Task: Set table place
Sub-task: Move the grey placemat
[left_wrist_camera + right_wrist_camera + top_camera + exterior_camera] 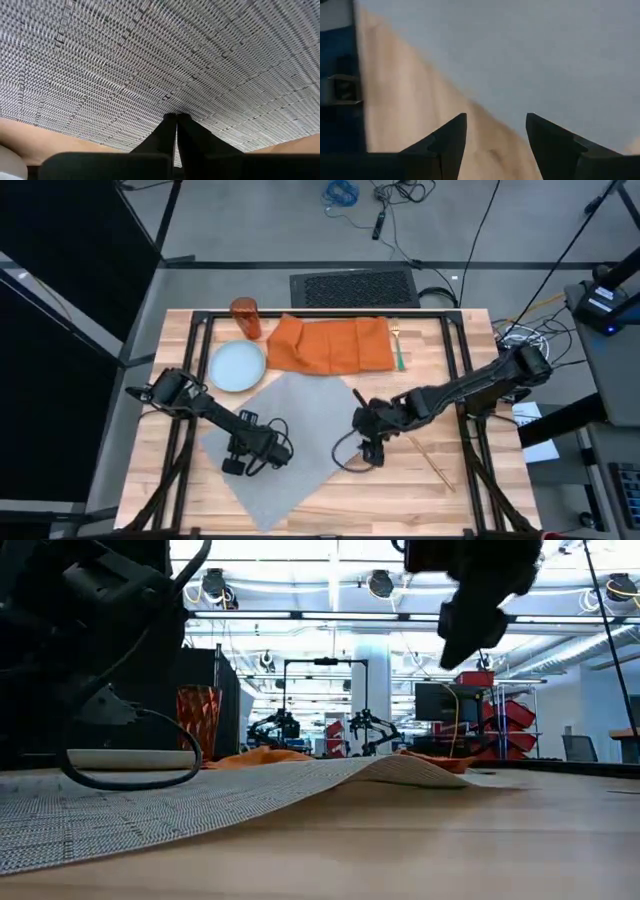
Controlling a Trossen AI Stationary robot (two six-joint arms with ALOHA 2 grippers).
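The grey woven placemat lies turned like a diamond on the wooden table. In the low view part of it rises in a low hump. My left gripper is shut, low over the mat's left half. My right gripper stands open above the table at the mat's right edge, touching nothing and lifted well up in the low view. A pale-blue plate, an orange tumbler, an orange napkin and a green-handled fork lie along the far side. My left gripper has its shut fingertips set down on the placemat's top surface, in the mat's left half and away from its edges. The fingers come from above, slanting. The mat lies flat on the table under them.
A slim gold piece of cutlery lies slanted on the bare wood, right of my right gripper. A black frame runs around the tabletop. A loop of my left arm's cable rests on the mat. Bare wood shows along the near edge.
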